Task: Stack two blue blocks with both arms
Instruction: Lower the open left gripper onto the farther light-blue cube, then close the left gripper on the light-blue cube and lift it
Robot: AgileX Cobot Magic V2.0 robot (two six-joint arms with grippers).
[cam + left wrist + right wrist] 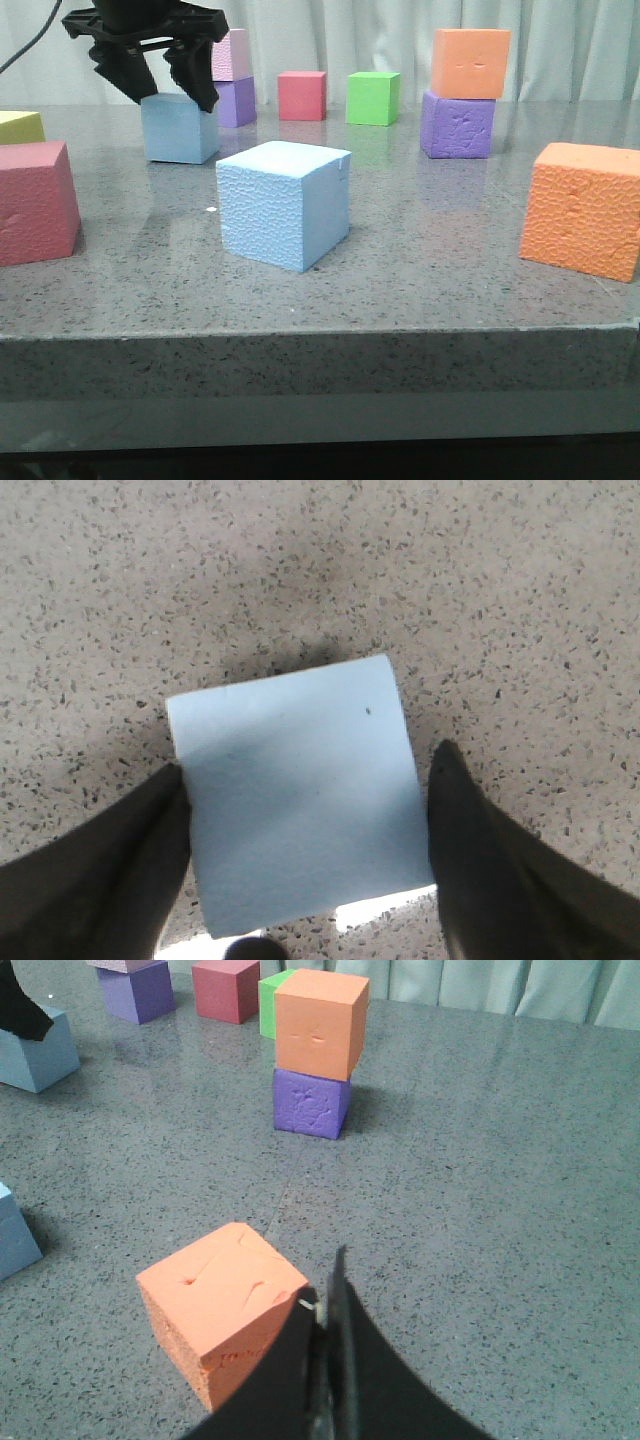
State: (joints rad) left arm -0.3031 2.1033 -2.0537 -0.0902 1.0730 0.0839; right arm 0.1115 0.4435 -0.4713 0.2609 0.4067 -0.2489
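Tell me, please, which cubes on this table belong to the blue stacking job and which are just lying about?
Job:
- smooth blue cube, between the left gripper's open jaws
- pebbly blue cube

Lying about:
- orange-on-purple stack
- near orange cube
- green cube
- red cubes

A speckled grey granite-look table (420, 290) with a thick front edge fills the scene; behind it hangs a pale pleated curtain (570, 45).

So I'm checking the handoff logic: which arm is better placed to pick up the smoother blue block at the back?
The left. Its gripper is open, jaws straddling the smoother blue block. The right gripper is shut, over by the single orange cube, away from both blue blocks.
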